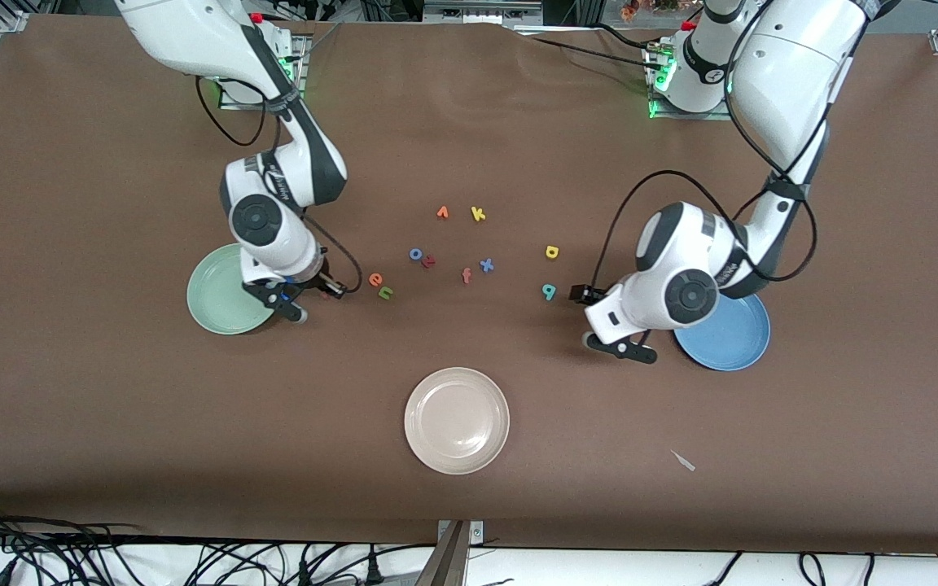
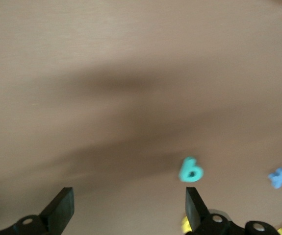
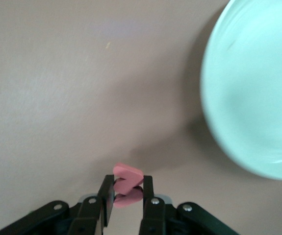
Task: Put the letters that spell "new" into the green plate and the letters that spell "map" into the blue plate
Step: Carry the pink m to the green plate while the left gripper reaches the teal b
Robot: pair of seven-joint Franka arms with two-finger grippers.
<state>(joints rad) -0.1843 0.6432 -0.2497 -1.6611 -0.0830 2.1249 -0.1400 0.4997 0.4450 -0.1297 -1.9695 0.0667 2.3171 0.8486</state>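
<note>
While clamped between the right gripper's jaws, the salmon-pink zigzag foam "w" hangs just off the rim of the round pale mint-green plastic plate, over bare surface beside it. Key relation: plate lies to one side of the jaws, close, toward the right arm's end of the surface; judged next move is a short carry over the rim, then release. Plate looks empty. Orange-red foam "e" and green foam "n" lie on the surface just beside that gripper, right arm nearer.

Left gripper has jaws wide apart, holding nothing, hovering beside the round medium-blue plastic plate. Teal foam "p" sits ahead of its jaws; yellow foam "a" nearby, left arm nearer both. Blue "m" not seen; plate edge is partly hidden by the arm.
</note>
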